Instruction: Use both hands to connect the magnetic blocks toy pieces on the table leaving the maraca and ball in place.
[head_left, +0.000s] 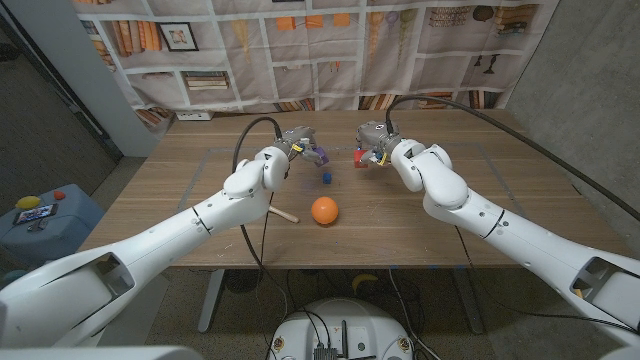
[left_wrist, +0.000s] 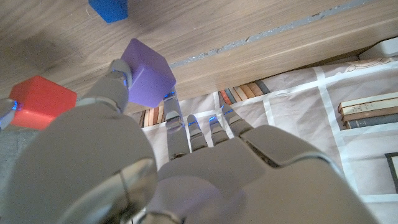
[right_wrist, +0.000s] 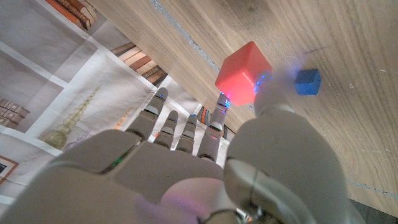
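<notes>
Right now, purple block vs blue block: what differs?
Colour: the purple block is lilac, the blue block deep blue. State: the left hand pinches the purple block above the table; the blue block lies free on the wood between the hands. Both are plain cubes.

Wooden table (head_left: 180, 215) carries orange ball (head_left: 324, 210), blue block (head_left: 326, 178).

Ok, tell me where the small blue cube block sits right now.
In the head view, the small blue cube block lies on the wooden table between the two hands, just behind the orange ball.
</notes>
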